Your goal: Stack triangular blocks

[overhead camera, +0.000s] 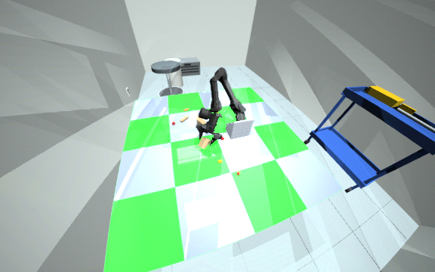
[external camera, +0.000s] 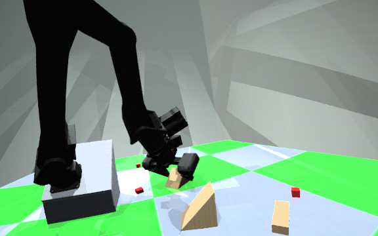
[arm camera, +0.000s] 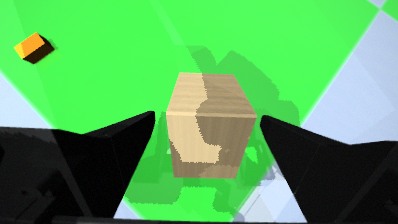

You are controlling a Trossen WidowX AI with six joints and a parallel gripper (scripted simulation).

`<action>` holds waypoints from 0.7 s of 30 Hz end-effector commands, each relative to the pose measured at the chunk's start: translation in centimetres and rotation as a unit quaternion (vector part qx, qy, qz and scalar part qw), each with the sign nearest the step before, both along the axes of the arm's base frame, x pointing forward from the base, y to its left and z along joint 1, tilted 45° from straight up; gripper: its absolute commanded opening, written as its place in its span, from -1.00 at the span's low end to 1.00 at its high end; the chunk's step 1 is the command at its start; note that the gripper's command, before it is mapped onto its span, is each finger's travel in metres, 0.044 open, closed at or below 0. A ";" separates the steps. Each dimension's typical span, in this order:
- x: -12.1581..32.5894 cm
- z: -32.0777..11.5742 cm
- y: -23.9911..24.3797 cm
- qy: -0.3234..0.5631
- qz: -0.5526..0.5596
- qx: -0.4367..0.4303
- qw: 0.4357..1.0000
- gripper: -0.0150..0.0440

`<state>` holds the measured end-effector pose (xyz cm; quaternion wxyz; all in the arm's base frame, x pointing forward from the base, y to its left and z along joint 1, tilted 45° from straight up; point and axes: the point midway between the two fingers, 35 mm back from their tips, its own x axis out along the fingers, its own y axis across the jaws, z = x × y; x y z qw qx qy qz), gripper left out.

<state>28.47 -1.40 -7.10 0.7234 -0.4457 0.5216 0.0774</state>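
Observation:
One wooden triangular block rests on a green square. Its ridge runs across the wrist view, with a face falling away on each side. My gripper is open around it, one finger on each side. In the wrist view a gap shows between each fingertip and the block. In the exterior view a finger hides part of the block. The other triangular block stands apart on a pale square nearer the arm's base side, its slope facing up; the arm partly covers it in the top view.
A grey box sits at the arm's base. A long wooden block lies beyond the second triangular block. Small red pieces and a yellow one are scattered about.

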 end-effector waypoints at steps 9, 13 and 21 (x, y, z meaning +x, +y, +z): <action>0.0 0.0 0.0 0.000 0.000 0.000 1.000 0.31; 0.0 0.0 0.0 0.000 0.000 0.000 1.000 0.22; 0.3 0.6 0.7 0.001 0.000 0.001 1.000 -0.43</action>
